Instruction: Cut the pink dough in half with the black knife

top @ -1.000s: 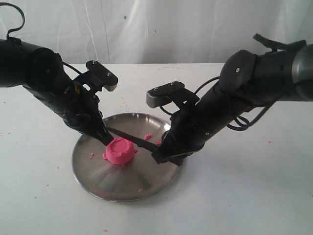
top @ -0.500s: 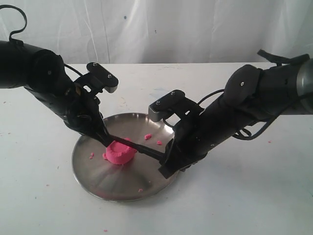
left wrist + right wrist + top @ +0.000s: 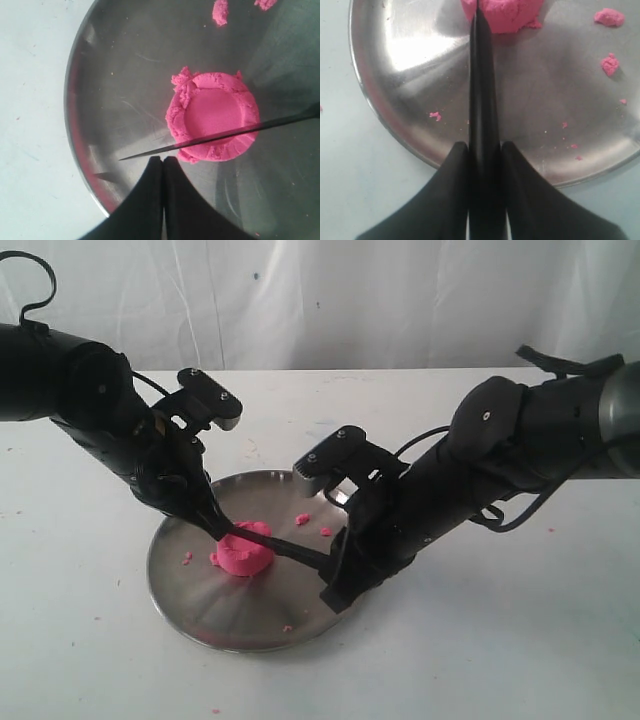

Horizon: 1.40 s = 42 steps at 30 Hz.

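we've got the black knife (image 3: pixel 290 549), clamped in our right tool (image 3: pixel 482 150), over the pink dough (image 3: pixel 214 116) on the steel plate (image 3: pixel 190 595); left tool (image 3: pixel 163 161) pinched together alongside. cut not yet begun.

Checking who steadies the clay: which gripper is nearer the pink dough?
Left. The left gripper, shut and empty, sits right at the pink dough; the right gripper holds the black knife by its handle, farther off near the plate edge.

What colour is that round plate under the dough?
Shiny silver steel plate, with faint scratches; the left wrist view shows it best.
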Tool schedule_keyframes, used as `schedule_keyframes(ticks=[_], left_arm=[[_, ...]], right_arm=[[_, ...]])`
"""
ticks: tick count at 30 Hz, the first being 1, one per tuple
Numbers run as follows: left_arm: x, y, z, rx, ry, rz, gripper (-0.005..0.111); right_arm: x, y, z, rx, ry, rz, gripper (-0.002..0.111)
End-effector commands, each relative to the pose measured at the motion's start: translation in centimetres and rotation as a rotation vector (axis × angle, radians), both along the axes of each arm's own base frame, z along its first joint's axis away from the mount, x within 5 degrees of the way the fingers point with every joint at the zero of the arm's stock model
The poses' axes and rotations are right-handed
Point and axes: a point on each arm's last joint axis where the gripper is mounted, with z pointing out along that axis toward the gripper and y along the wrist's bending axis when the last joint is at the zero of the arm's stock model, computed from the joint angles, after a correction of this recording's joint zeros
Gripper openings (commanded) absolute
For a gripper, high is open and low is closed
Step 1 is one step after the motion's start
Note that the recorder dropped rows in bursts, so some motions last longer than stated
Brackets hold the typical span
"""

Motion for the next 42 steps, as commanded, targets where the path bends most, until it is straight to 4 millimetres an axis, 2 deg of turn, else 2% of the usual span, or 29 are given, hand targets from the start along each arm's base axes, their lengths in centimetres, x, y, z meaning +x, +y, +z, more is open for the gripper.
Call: schedule_keyframes(ticks=[1, 14, 22, 28, 37, 42], left_arm=[[-0.2, 0.1, -0.1, -0.004, 0.013, 0.013, 0.0], [-0.1, 0.0, -0.3, -0.018, 0.021, 0.023, 0.0], [0.7, -0.5, -3.0, -0.018, 0.067, 0.037, 0.0], [1.4, -0.8, -2.3, -0.104, 0.0, 0.127, 0.0], [2.0, -1.0, -3.7, -0.102, -0.007, 0.127, 0.0], [2.2, -1.0, -3.0, -0.123, -0.051, 0.129, 0.0]], right_arm=[[0.2, -0.1, -1.1, -0.034, -0.001, 0.018, 0.0], [0.7, 0.0, -2.6, -0.053, 0.013, -0.016, 0.0], [0.7, 0.0, -2.6, -0.052, 0.012, -0.019, 0.0], [0.7, 0.0, -2.6, -0.05, 0.022, -0.027, 0.0], [0.7, 0.0, -2.6, -0.05, 0.022, -0.031, 0.0], [0.7, 0.0, -2.6, -0.049, 0.024, -0.031, 0.0]])
